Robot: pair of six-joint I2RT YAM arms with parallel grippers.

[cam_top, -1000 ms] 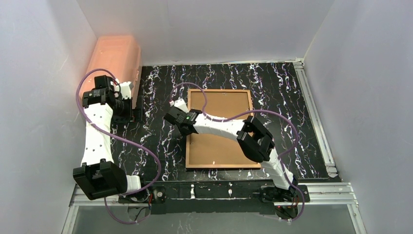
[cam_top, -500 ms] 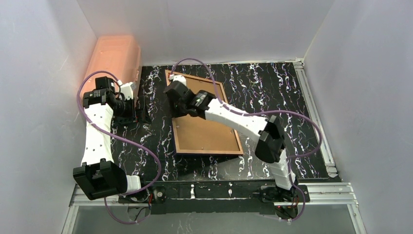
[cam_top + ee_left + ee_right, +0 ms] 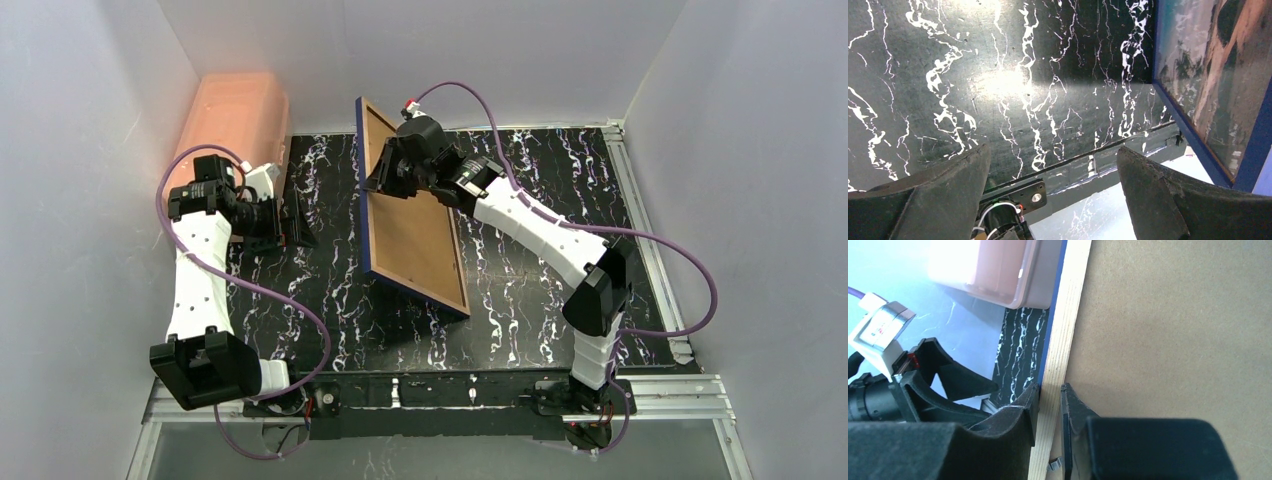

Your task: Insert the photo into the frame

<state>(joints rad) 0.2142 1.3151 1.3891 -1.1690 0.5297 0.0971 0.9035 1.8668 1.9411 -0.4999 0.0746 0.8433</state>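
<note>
The frame [image 3: 365, 210] stands steeply tilted on the table [image 3: 540, 190]. Its far long edge seems to rest there, with the blue front facing the left arm and the brown board [image 3: 415, 235] facing the right. The right gripper [image 3: 1050, 395] is clamped on the raised wood rim, one finger on the front side and one on the board side. The left gripper [image 3: 1052, 152] hangs wide apart and empty near the front face, touching nothing. The photo [image 3: 1208, 75] shows through the glazing in the left wrist view, so it appears to sit inside the frame already, behind the pane. The frame looks stiff and, being large, probably awkward for one narrow pinch: it could swing about the fingers if the lower edge leaves the table. The rim is the place to hold it, since wood gives the pads some bite. The pane is likely slick and breakable, and pressing the board may push it loose; I cannot tell whether anything locks it in. A second hold on the rim by the left gripper would steady it. The photo itself is thin and glossy — likely to bend or slide if the board shifts.
</note>
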